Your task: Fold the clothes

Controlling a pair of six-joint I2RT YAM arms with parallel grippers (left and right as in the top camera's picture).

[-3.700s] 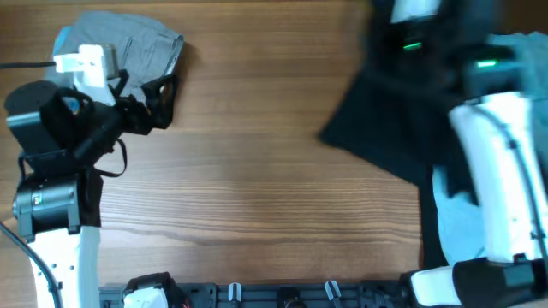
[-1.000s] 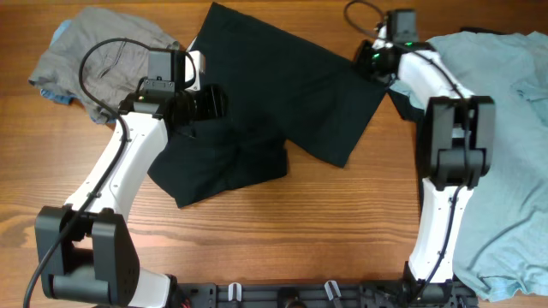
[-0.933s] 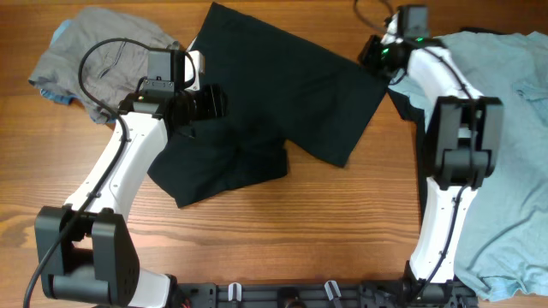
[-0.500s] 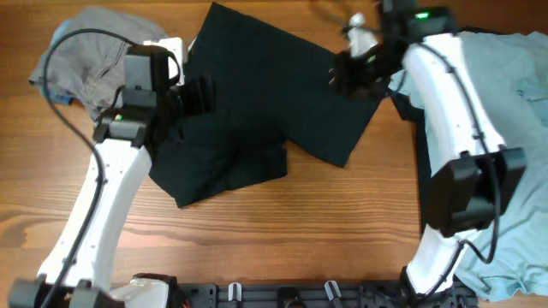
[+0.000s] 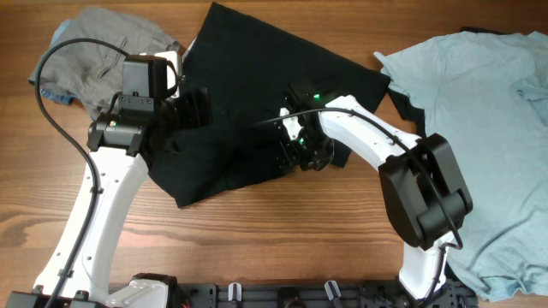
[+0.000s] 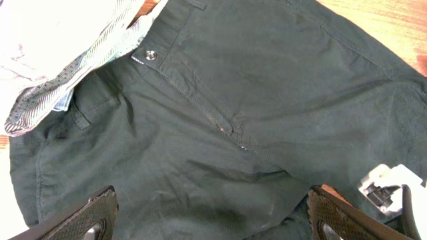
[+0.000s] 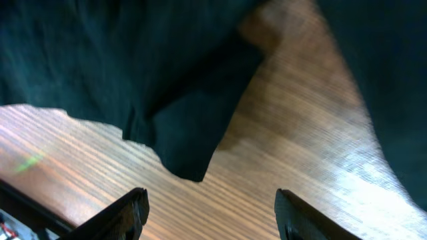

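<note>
Black shorts (image 5: 257, 77) lie spread on the wooden table (image 5: 282, 239), one leg folded over the other. In the left wrist view their waistband button and fly (image 6: 220, 120) show below the camera. My left gripper (image 5: 193, 107) hovers over the waist end, open, its fingertips (image 6: 100, 213) wide apart with nothing between them. My right gripper (image 5: 293, 154) is at the shorts' lower middle edge, open above bare wood. A black hem corner (image 7: 193, 157) lies just ahead of its empty fingers (image 7: 130, 213).
A light blue T-shirt (image 5: 479, 111) covers the right side of the table. A grey garment (image 5: 94, 43) is bunched at the far left corner, its patterned edge (image 6: 73, 73) touching the shorts' waistband. Bare wood runs along the front.
My right arm has swung from the shorts' far right corner down to their lower middle edge, and its gripper has opened. The left gripper has closed a little and shifted slightly.
</note>
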